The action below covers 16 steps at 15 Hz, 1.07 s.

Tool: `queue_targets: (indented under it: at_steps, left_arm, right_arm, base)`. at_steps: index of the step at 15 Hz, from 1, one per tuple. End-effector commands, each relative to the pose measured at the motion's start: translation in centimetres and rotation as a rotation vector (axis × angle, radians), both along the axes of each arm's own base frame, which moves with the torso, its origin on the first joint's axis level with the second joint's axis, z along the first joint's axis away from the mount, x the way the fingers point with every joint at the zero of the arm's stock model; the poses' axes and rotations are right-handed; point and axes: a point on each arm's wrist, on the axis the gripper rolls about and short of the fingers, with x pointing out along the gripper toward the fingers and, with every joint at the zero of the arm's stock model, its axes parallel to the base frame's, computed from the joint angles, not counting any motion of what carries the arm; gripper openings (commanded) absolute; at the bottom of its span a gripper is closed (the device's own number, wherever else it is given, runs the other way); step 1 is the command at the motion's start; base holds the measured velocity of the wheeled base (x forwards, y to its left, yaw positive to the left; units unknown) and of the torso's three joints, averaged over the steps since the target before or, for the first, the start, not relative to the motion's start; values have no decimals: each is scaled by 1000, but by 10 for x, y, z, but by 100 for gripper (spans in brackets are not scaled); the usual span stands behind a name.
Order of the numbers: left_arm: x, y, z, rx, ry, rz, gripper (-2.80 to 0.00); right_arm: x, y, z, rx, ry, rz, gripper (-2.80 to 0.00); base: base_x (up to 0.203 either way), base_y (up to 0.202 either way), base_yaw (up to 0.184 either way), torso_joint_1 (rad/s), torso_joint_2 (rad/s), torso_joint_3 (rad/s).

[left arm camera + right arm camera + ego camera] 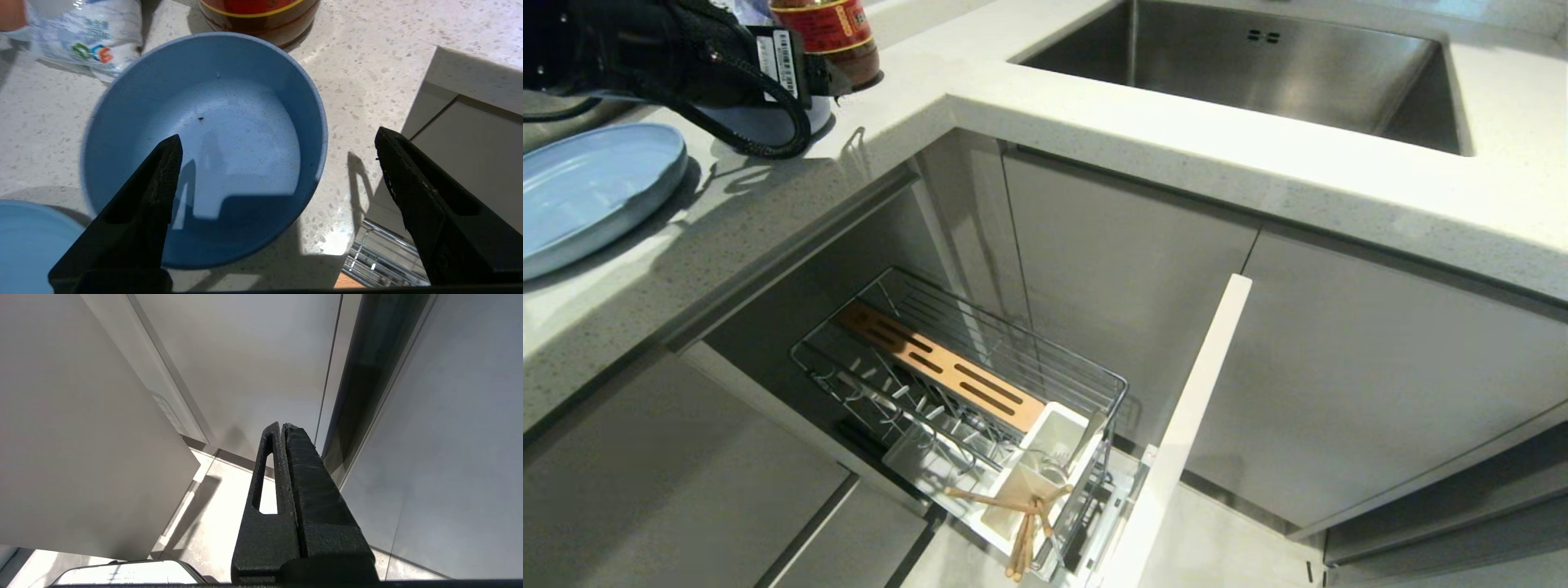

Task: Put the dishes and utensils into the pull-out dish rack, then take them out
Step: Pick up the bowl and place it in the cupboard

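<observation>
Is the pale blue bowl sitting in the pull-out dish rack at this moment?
No, the pale blue bowl stands on the speckled countertop under the open left gripper, not in the dish rack.

My left arm [645,57] reaches out at the far left of the head view, wrapped in black cable, its wrist bent so the jaws point more forward than down. My left gripper [278,163] is spread wide, the two black fingers [135,216] far apart and holding nothing. My right gripper [284,428] hangs low and parked, pointing forward, its two fingers pressed flat together with nothing between them.
</observation>
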Motion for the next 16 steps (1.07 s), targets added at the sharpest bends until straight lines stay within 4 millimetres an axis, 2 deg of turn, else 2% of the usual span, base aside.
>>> queue_targets:
  at_steps: [1, 6, 7, 16]
  left_arm:
    - [4, 1, -3, 1, 11, -11, 0]
    - [6, 0, -5, 6, 22, -13, 0]
    - [6, 0, -5, 10, 23, -11, -280]
    - [5, 0, -5, 12, 24, -21, -280]
  right_arm:
    - [0, 0, 0, 0, -5, 0, -280]
    - [0, 0, 0, 0, -5, 0, -280]
    - [0, 0, 0, 0, -5, 0, -280]
    - [0, 0, 0, 0, -5, 0, -280]
  base:
    - [0, 0, 0, 0, 0, 0]
    - [0, 0, 0, 0, 0, 0]
    - [0, 0, 0, 0, 0, 0]
    - [0, 0, 0, 0, 0, 0]
